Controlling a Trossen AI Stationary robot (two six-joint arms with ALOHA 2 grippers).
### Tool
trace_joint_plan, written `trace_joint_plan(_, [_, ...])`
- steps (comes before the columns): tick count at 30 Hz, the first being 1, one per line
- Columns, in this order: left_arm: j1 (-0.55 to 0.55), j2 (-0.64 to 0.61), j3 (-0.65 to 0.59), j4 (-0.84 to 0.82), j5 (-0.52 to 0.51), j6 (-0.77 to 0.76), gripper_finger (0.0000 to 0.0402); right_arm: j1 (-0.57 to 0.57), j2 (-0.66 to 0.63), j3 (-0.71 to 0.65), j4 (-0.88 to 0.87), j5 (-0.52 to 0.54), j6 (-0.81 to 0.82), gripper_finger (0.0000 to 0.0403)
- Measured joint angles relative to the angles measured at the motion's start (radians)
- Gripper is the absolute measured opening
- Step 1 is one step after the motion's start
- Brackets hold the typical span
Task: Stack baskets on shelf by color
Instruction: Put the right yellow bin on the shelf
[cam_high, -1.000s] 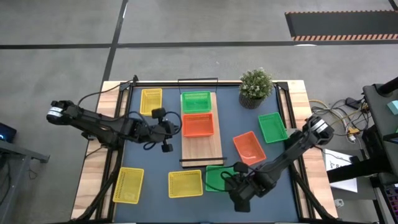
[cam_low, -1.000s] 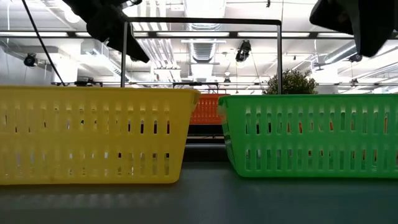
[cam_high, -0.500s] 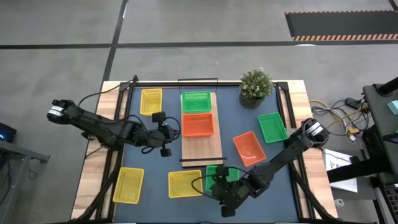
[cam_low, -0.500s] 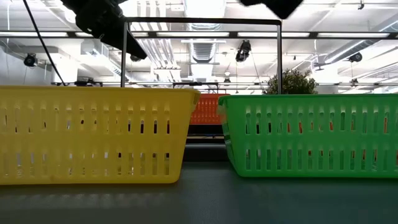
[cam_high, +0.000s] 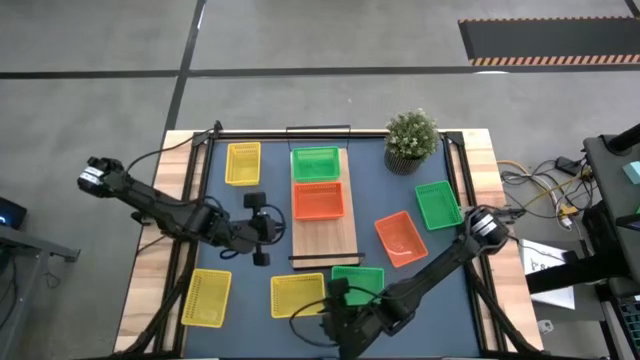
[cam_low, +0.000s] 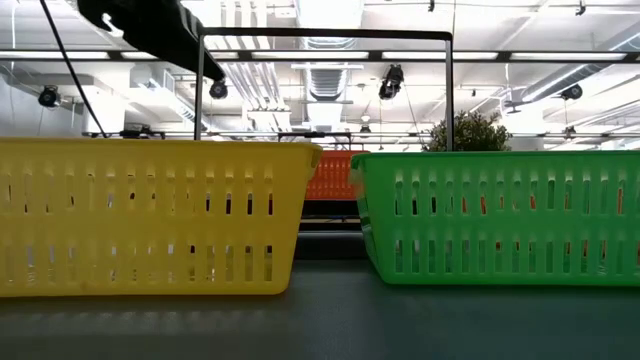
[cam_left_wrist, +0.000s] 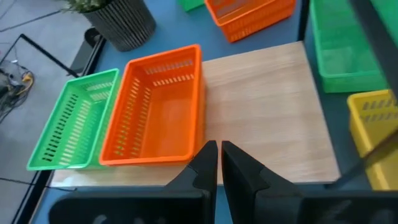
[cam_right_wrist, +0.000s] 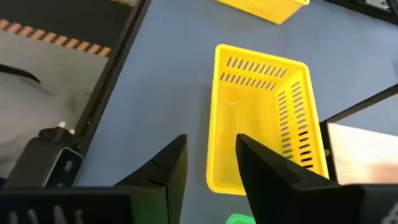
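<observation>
The shelf lies mid-table with a green basket and an orange basket resting on its far part. Loose baskets sit on the table: yellow ones, green ones and an orange one. My left gripper hovers shut just left of the shelf, touching nothing. My right gripper hangs open near the table's near edge, above the near yellow basket; nothing is between its fingers.
A potted plant stands at the far right, behind the shelf's end. The shelf's black wire frame rises at its far end. Black rails run along the table's left and right sides. Bare blue table lies between the left baskets.
My right gripper has swung along the near edge toward the table's left, from beside the near green basket to over the near yellow basket, rolling as it went and leaving the low view. My left gripper has drifted a little toward the near edge, still shut.
</observation>
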Motion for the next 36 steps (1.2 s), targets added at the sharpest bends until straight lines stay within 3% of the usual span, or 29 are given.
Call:
trace_joint_plan(8, [-0.016, -0.002, -0.003, -0.002, -0.002, 0.008, 0.0006, -0.037, 0.13, 0.154, -0.102, 0.0, -0.021, 0.0164])
trace_joint_plan(20, [-0.016, -0.005, -0.003, -0.008, -0.004, 0.064, 0.0006, -0.087, 0.213, 0.192, -0.122, -0.061, 0.014, 0.0164])
trace_joint_plan(36, [-0.016, -0.046, -0.003, -0.007, -0.027, 0.107, 0.0006, -0.097, 0.247, 0.189, -0.082, -0.158, 0.031, 0.0041])
